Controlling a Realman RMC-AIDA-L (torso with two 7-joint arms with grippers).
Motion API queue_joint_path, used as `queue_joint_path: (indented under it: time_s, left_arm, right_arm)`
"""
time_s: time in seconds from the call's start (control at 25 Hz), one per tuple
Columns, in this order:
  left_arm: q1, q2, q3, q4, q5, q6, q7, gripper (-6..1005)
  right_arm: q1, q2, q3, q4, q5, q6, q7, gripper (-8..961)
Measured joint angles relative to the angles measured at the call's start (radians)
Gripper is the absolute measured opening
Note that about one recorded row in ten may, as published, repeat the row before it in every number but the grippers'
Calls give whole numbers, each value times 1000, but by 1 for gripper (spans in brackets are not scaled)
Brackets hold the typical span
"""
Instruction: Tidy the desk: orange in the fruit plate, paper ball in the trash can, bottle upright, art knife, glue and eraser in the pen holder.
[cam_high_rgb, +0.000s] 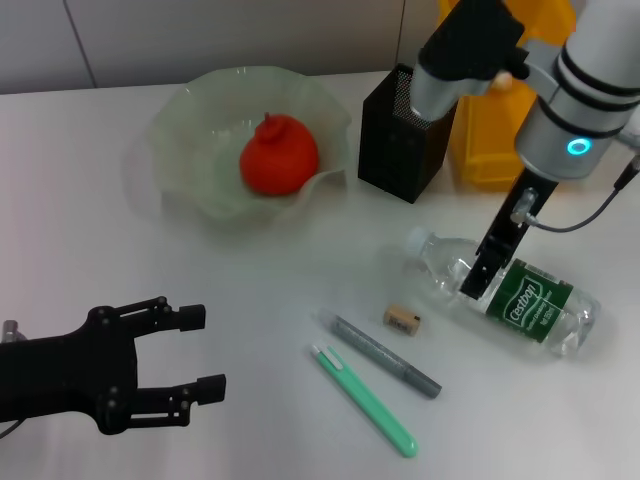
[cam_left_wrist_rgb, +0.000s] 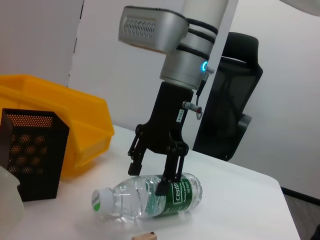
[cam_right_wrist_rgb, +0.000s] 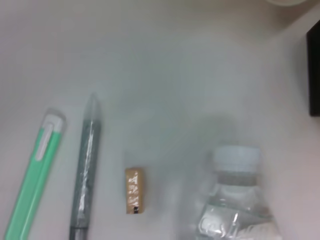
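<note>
On the white desk (cam_high_rgb: 250, 270), at the far right, stands the yellow trash can (cam_high_rgb: 500, 140), and just beside it, nearer the middle, the black mesh pen holder (cam_high_rgb: 400, 135). Left of the holder sits the pale green fruit plate (cam_high_rgb: 190, 130) with the orange (cam_high_rgb: 278, 155) lying inside it. The bottle (cam_high_rgb: 515, 290) lies on its side at the right of the desk, its cap pointing toward the middle. The right gripper (cam_left_wrist_rgb: 150, 177) has its fingers down around the bottle's body at the edge of the green label, one on each side; they are spread about as wide as the bottle, and whether they press on it cannot be told. The left gripper (cam_high_rgb: 205, 350) hangs low at the near left, well apart from everything, its two fingers wide apart and holding nothing. In front of the bottle lie two long thin things side by side: a grey pen-like stick (cam_high_rgb: 385, 357) and a green one (cam_high_rgb: 365, 400), close together but not touching. The small tan eraser (cam_high_rgb: 401, 319) lies between the grey stick and the bottle's cap.
</note>
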Motion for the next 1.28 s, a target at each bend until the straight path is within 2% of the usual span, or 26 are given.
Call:
queue_joint_path:
  time_s: [0.36, 0.92, 1.16, 1.28]
  left_arm:
    - [6, 6, 0, -22, 2, 1, 2, 841]
    - [13, 6, 0, -23, 3, 2, 10, 840]
    - [7, 6, 0, -23, 3, 0, 10, 839]
    - [6, 6, 0, -23, 3, -1, 10, 839]
  right_arm:
    - [24, 2, -99, 69, -18, 43, 67, 814]
    - [21, 7, -105, 151, 4, 111, 64, 814]
    - [13, 7, -105, 143, 5, 116, 60, 814]
    - [-25, 7, -103, 65, 6, 99, 50, 813]
